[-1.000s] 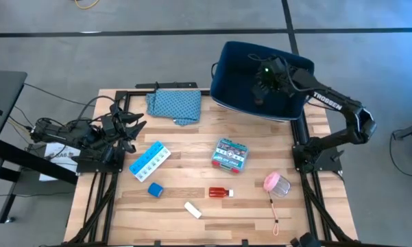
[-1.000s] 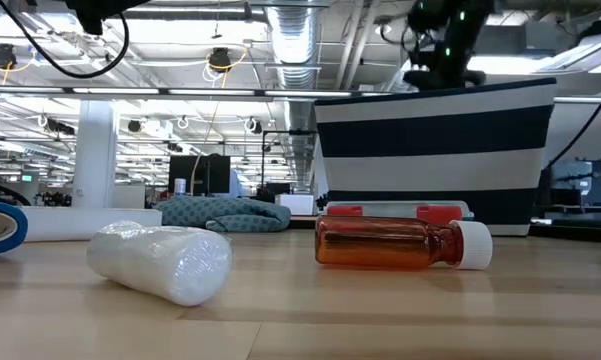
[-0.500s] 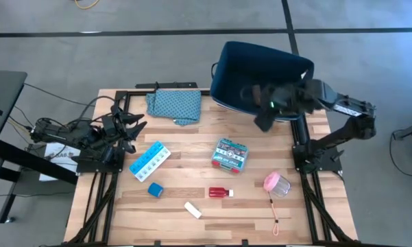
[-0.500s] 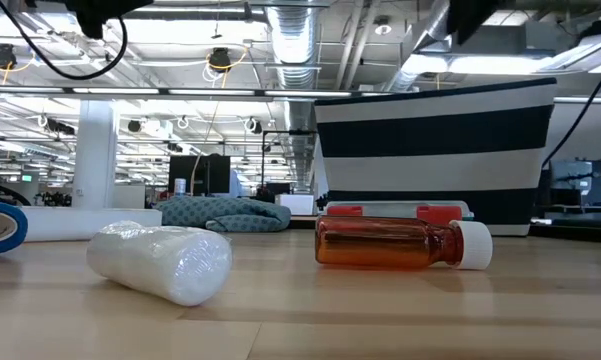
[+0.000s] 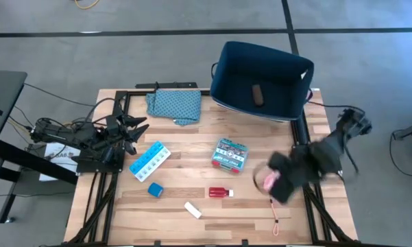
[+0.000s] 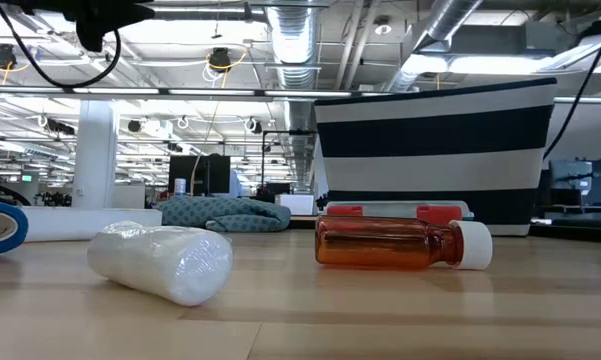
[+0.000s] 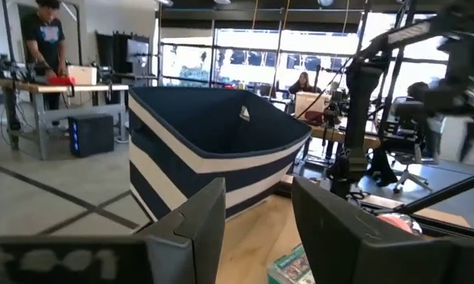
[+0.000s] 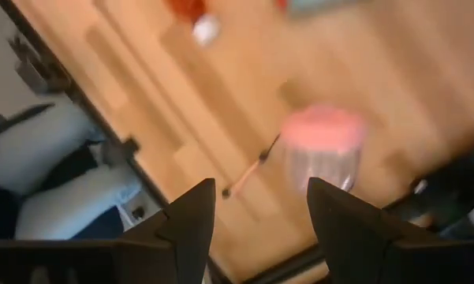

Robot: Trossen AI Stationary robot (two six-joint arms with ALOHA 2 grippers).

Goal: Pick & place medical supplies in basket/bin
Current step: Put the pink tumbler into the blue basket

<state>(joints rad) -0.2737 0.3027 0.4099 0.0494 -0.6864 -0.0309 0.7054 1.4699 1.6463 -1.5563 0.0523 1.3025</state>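
Note:
The navy bin [image 5: 260, 77] stands at the table's far right, and the brown oblong [image 5: 257, 95] lies on its floor. Lying flat on the table are the pill organizer [image 5: 149, 161], blue cube [image 5: 155, 189], white tube [image 5: 192, 210], red bottle [image 5: 220, 193] and teal-red box [image 5: 230, 154]. The clear jar with a pink lid [image 5: 269, 182] lies near the right edge. My right gripper [image 5: 284, 182] hovers part open well above it; in its wrist view the jar lies ahead of the part open right gripper [image 8: 260, 229]. My left gripper [image 7: 256, 229] waits open at the table's left edge.
A teal patterned cloth [image 5: 175, 105] lies folded at the far edge, left of the bin. A thin cord [image 5: 274, 209] trails from the jar toward the near edge. Bare wood shows between the items. Metal frame rails run along both table sides.
My right gripper has swung from above the bin toward the near edge, and now hangs over the jar. The brown oblong shows on the bin floor where the gripper stood before. No item on the table has moved.

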